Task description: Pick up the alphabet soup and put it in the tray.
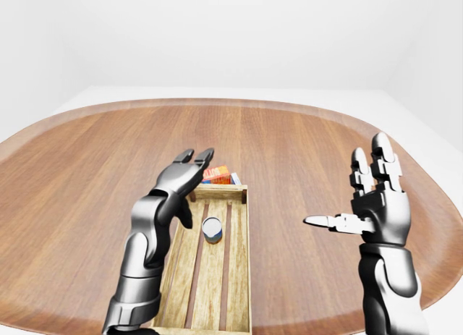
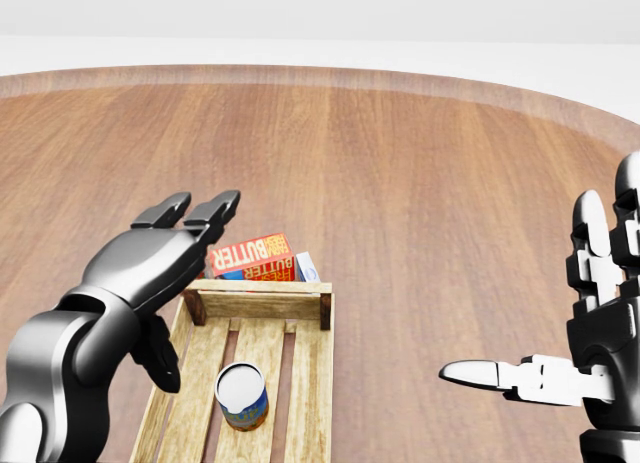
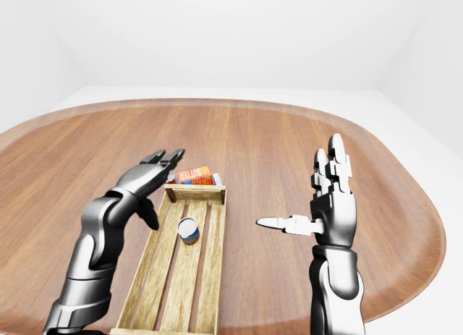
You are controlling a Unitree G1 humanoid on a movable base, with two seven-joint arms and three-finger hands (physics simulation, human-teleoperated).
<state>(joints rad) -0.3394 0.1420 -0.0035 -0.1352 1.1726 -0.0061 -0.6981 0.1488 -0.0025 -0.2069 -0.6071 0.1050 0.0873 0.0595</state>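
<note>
The alphabet soup can [image 2: 242,395] stands upright on the slats of the wooden tray [image 2: 256,305], near its middle. Nothing touches it. My left hand [image 1: 189,190] hovers open above the tray's upper left corner, its fingers spread toward the top of the view and clear of the can. At the right of the view my right hand [image 2: 530,293] is held up open, palm flat and thumb pointing left, well away from the tray.
A red butter box [image 2: 252,255] and a small white-and-blue carton [image 2: 306,268] lie just beyond the tray's top wall. My left hand hides what lies left of the butter box. The round wooden table [image 2: 420,163] spreads all around, its edge near my right arm.
</note>
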